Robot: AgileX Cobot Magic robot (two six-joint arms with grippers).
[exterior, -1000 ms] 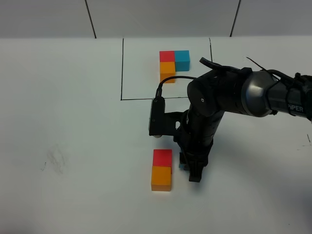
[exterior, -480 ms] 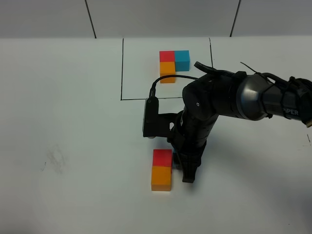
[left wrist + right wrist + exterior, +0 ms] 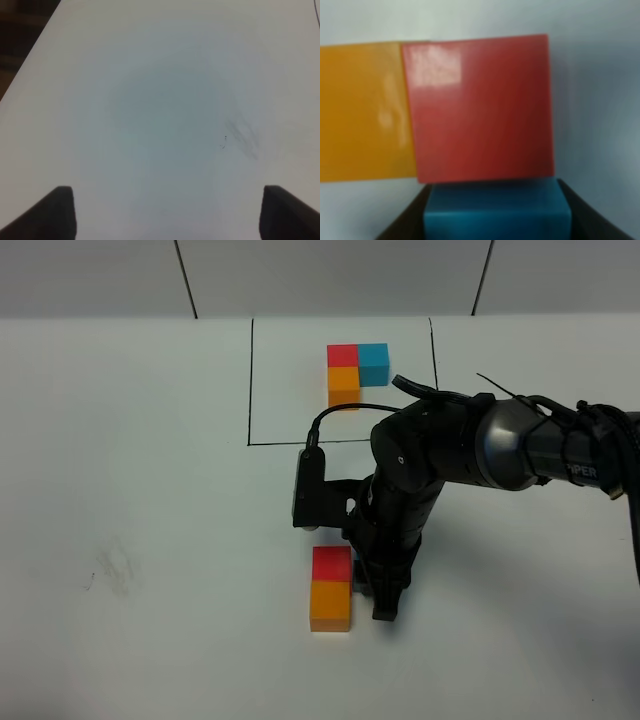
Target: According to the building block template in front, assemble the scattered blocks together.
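Note:
The template sits inside a thin black frame (image 3: 250, 380) at the back: a red cube (image 3: 342, 355), a blue cube (image 3: 374, 363) and an orange cube (image 3: 343, 387) touching in an L. Nearer the front, a loose red cube (image 3: 332, 564) touches a loose orange cube (image 3: 331, 606). My right gripper (image 3: 376, 590) stands just right of the red cube. In the right wrist view it (image 3: 497, 220) is shut on the loose blue cube (image 3: 497, 212), which presses against the red cube (image 3: 480, 107) beside the orange one (image 3: 362, 110). My left gripper (image 3: 165, 215) is open over bare table.
The white table (image 3: 150, 490) carries a faint grey smudge (image 3: 112, 568) at the left, also seen in the left wrist view (image 3: 242, 137). The right arm's black body (image 3: 440, 455) and cable (image 3: 330, 420) hang over the space between the frame and the loose cubes.
My right gripper has moved left with the blue cube, from a gap beside the red cube to right against it. The red and orange cubes have stayed put.

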